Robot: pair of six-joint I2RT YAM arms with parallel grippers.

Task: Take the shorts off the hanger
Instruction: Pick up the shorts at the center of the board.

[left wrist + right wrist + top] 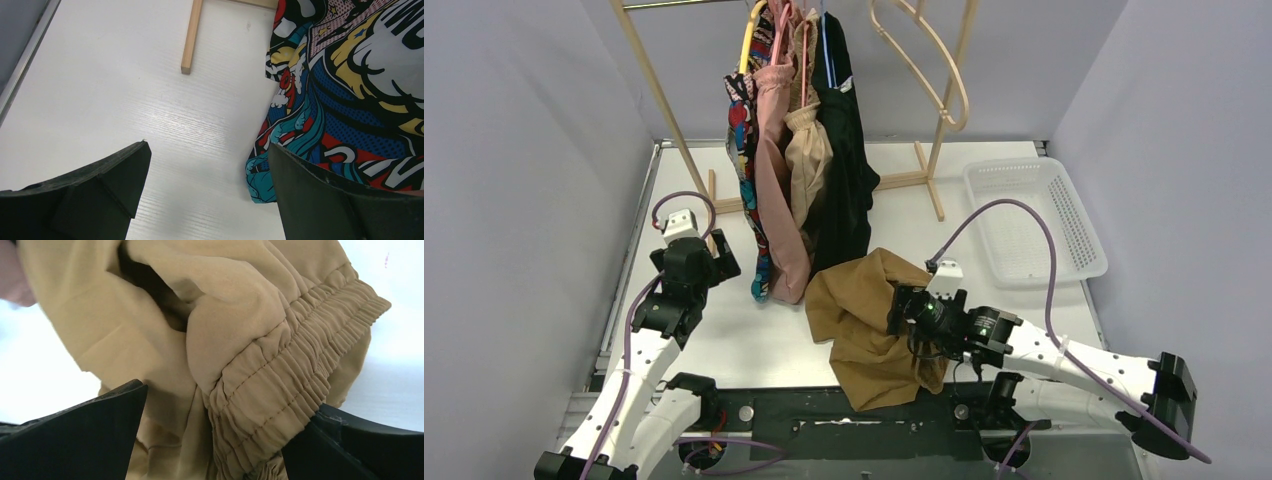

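Tan-brown shorts (864, 320) lie crumpled on the white table near the front. My right gripper (914, 325) is open over them; in the right wrist view their gathered waistband (280, 375) sits between the spread fingers of the gripper (230, 397) and rests against the right one. Comic-print (744, 130), dusty pink (774, 150), beige (809, 160) and black (844, 150) shorts hang from hangers (749, 40) on the rack. My left gripper (721, 262) is open and empty (208, 147) just left of the comic-print hem (345, 115).
A wooden rack (939, 150) stands at the back, its foot (191, 37) ahead of the left gripper. An empty wooden hanger (929, 60) hangs on its right side. A white basket (1034, 215) sits at the right. Grey walls enclose the table.
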